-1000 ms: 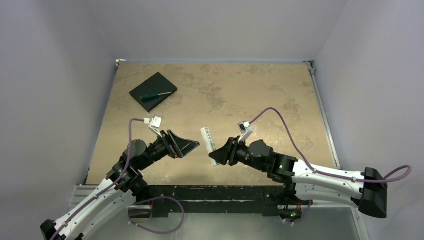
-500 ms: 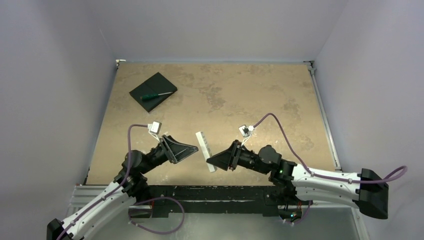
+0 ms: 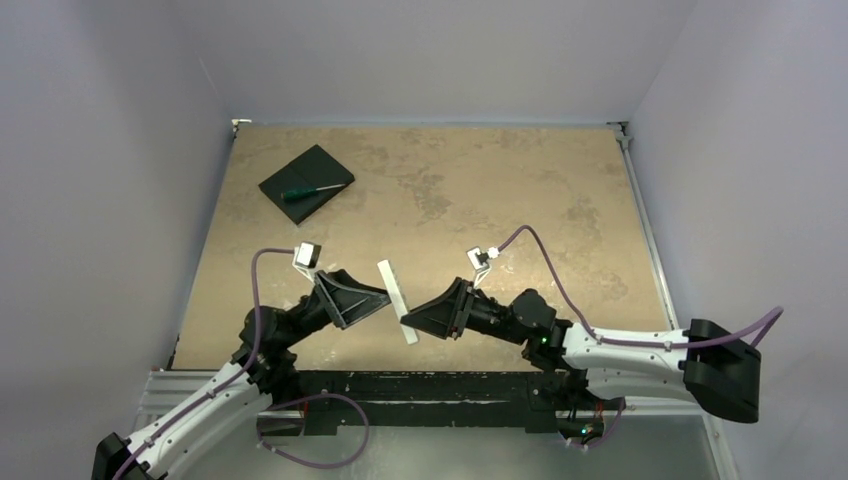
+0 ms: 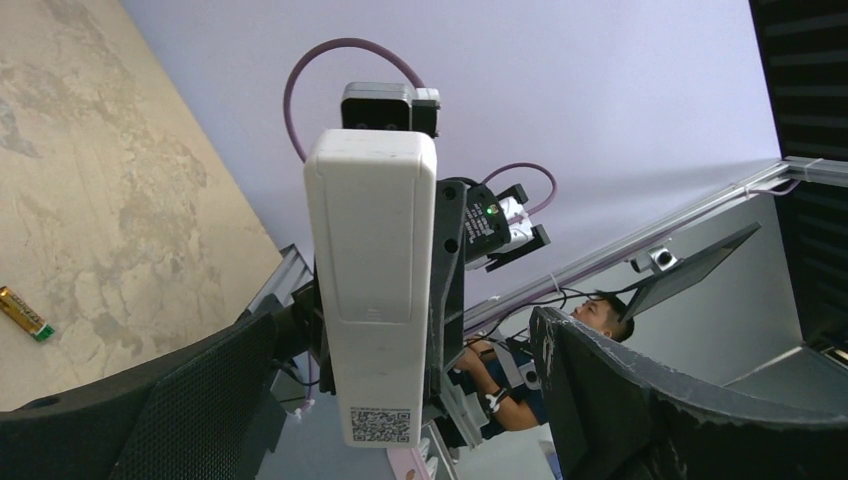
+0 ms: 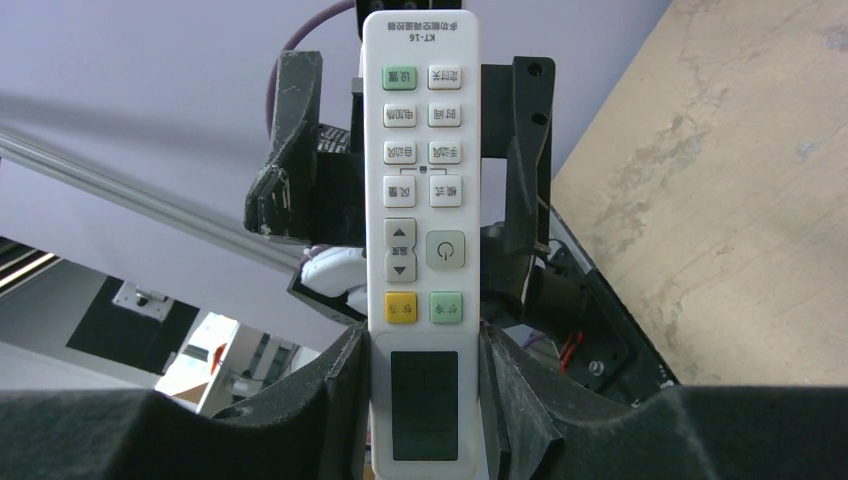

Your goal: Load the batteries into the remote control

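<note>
My right gripper (image 3: 410,324) is shut on the remote control (image 3: 392,298) and holds it above the table near the front edge. In the right wrist view the fingers clamp the dark display end (image 5: 424,405), button face toward the camera. My left gripper (image 3: 384,294) is open and faces the remote's plain white back (image 4: 372,250). Its jaws stand wide apart and do not touch the remote. One battery (image 4: 25,313), gold with a green end, lies on the table at the left of the left wrist view. The other battery is out of view.
A flat black square pad (image 3: 322,168) with a green-handled screwdriver (image 3: 312,190) on it lies at the table's far left. The metal rail of the table's front edge (image 3: 420,380) runs just below both arms. Grey walls enclose the table.
My right gripper has carried the remote to the left, close up to the left gripper. The left gripper has shifted slightly toward the table's front edge and stayed open.
</note>
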Robot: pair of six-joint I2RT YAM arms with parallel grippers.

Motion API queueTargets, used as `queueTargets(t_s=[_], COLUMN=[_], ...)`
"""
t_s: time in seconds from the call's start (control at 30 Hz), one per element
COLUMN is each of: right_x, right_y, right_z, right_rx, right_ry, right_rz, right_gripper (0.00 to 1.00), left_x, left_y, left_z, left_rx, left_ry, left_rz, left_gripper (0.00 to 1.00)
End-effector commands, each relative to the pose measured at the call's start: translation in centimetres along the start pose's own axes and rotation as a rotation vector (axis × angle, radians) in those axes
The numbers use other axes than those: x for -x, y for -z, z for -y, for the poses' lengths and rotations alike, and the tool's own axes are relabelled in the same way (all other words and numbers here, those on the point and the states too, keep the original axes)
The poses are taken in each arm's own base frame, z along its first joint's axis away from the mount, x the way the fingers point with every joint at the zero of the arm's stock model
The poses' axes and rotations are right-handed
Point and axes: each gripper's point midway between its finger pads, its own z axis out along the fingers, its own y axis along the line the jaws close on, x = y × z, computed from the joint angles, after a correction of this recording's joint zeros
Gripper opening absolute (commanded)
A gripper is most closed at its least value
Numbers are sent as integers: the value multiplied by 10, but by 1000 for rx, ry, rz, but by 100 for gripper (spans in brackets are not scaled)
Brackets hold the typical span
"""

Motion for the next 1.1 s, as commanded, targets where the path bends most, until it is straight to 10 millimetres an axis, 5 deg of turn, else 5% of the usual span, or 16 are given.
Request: queueTargets(t_s=[0.0, 0.37, 1.07], right_x=[14, 12, 6], right_y=[-8, -14, -18], right_z=[-44, -33, -18], right_rx=[163, 118, 29], right_ry=[-15, -18, 6], right_rz=[37, 33, 11], right_gripper=[0, 0, 0], left_x=[0, -4, -1], left_y=[2, 2, -5], left_z=[13, 8, 15], left_rx=[-79, -71, -83], left_ry=[13, 21, -35], left_rz=[1, -16, -24], left_gripper=[97, 85, 36])
